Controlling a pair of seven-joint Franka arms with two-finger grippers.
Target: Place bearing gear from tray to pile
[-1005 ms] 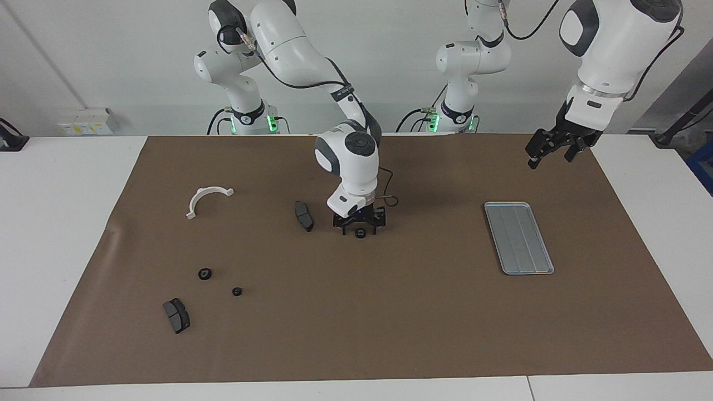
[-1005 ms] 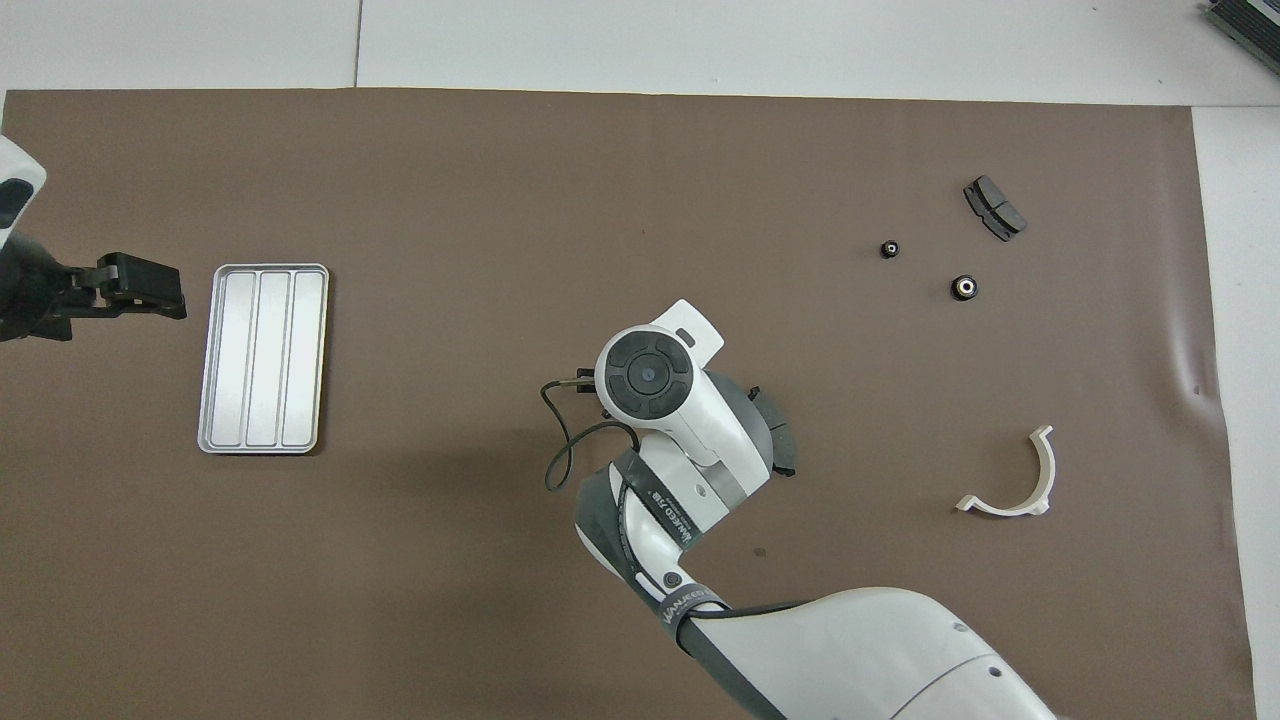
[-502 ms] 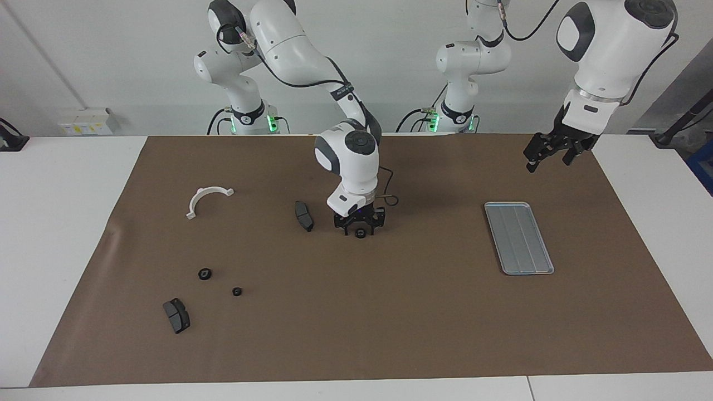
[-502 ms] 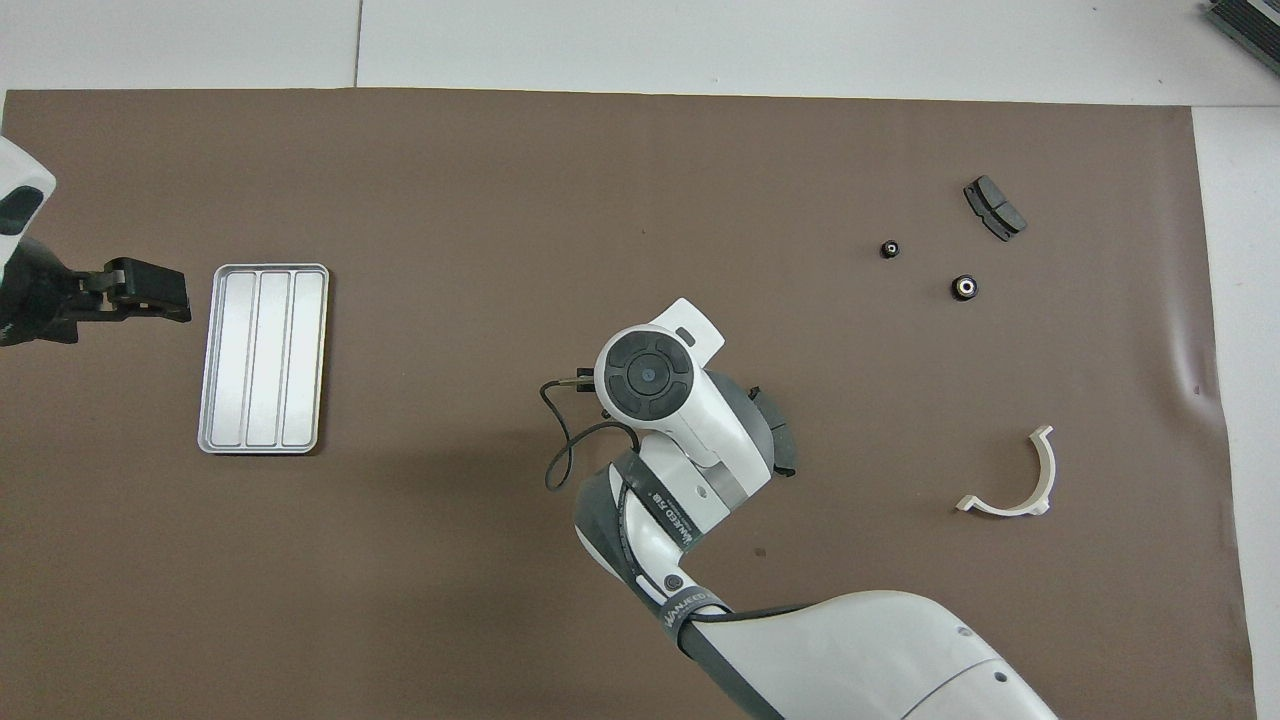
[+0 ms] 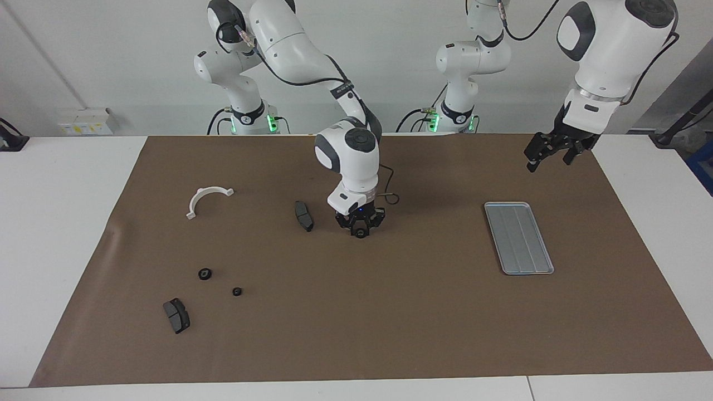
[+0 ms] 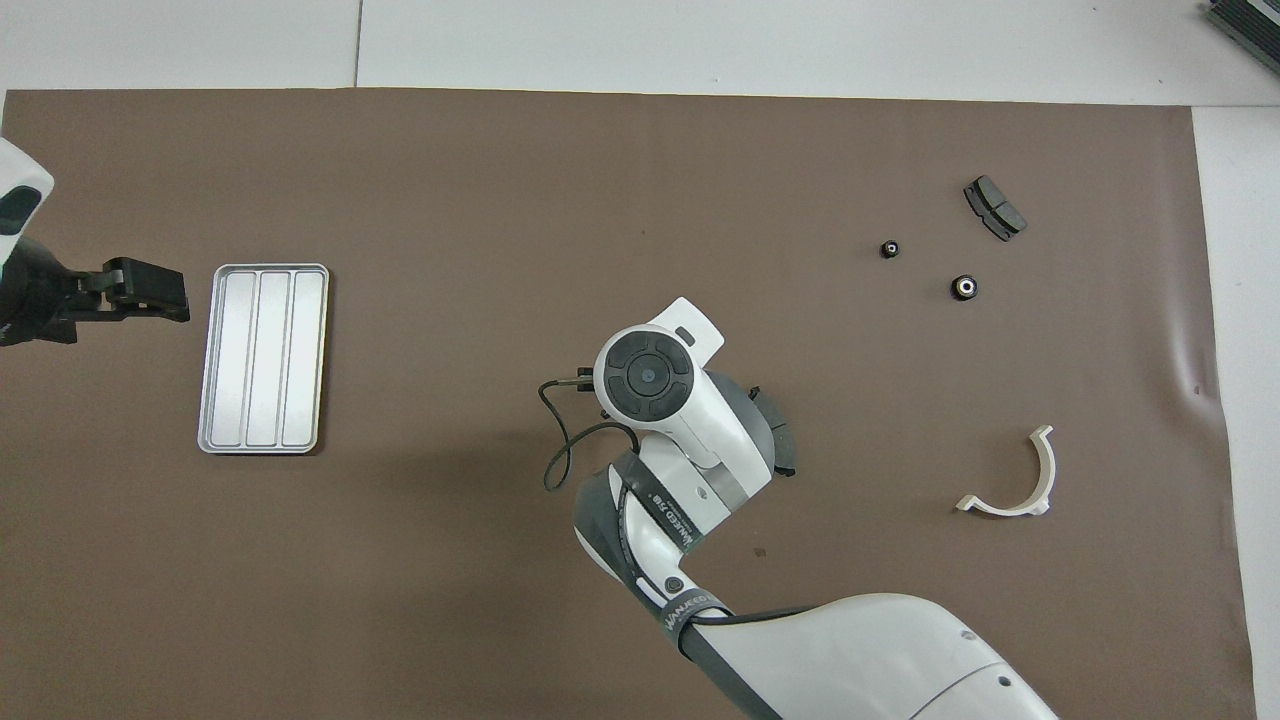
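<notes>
Facing view: the right gripper (image 5: 361, 230) stands low at mid-table, its jaws drawn narrow around a small black gear (image 5: 361, 233) that lies flat on the brown mat (image 5: 390, 323). The tray (image 5: 519, 238) lies toward the left arm's end, its long axis running away from the robots. The left gripper (image 5: 548, 150) hangs with jaws wide.

Overhead view: the right arm's wrist hides the gear; two gears (image 6: 964, 288) lie well apart from it.

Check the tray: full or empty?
Empty. The tray shows only its bare ridged floor in both views; no gear lies in it. One small black gear sits on the mat at the right claw.
</notes>
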